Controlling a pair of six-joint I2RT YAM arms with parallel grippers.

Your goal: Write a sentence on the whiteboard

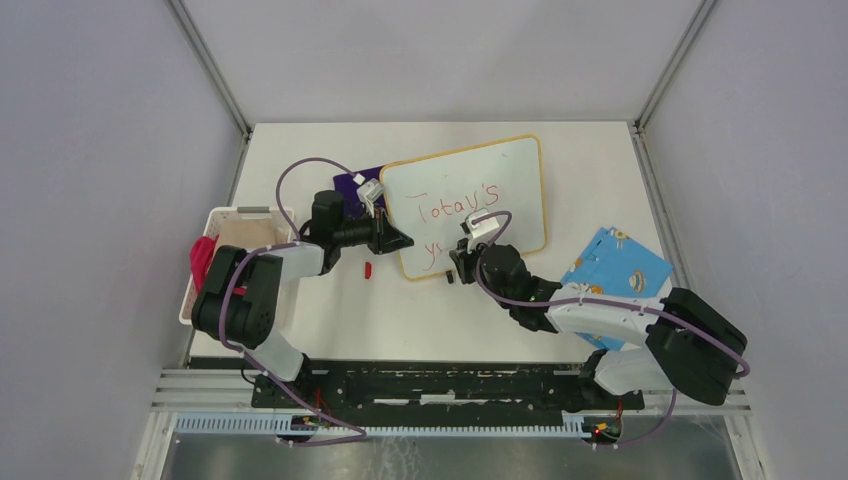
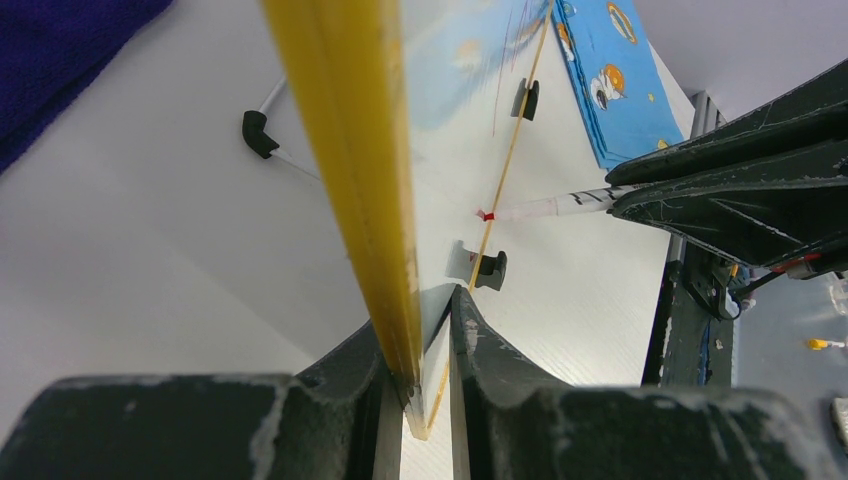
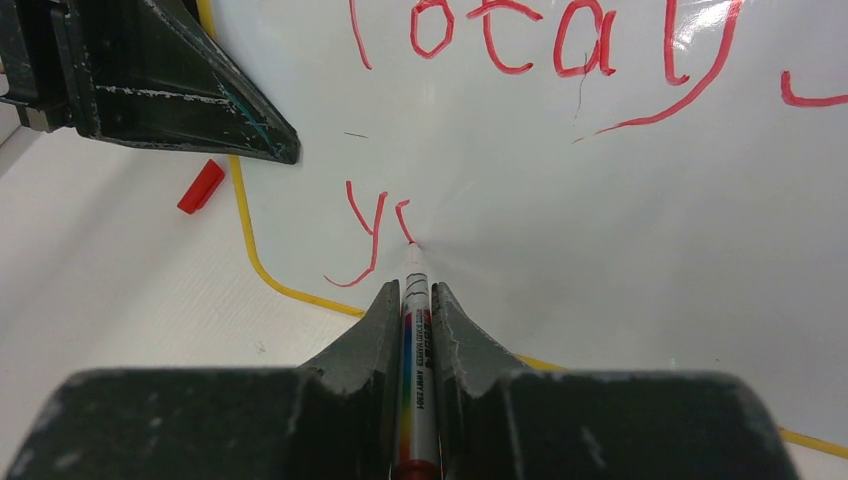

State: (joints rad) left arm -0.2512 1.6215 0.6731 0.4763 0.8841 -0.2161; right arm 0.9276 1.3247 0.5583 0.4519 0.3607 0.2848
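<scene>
The whiteboard (image 1: 510, 175) was clamped by the left pincer (image 2: 424, 325). A marker (image 3: 414, 278) touching it was clamped by the right pincer (image 3: 412, 298).

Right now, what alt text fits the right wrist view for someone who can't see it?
The right gripper holds a marker with its tip on the whiteboard, partway through the second line of the sentence, after a red "y". A red cap lies beside the board's yellow edge.

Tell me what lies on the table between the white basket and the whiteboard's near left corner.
A small red cap lies there, apart from the whiteboard frame, with the left arm reaching across that stretch. The top view shows it.
</scene>
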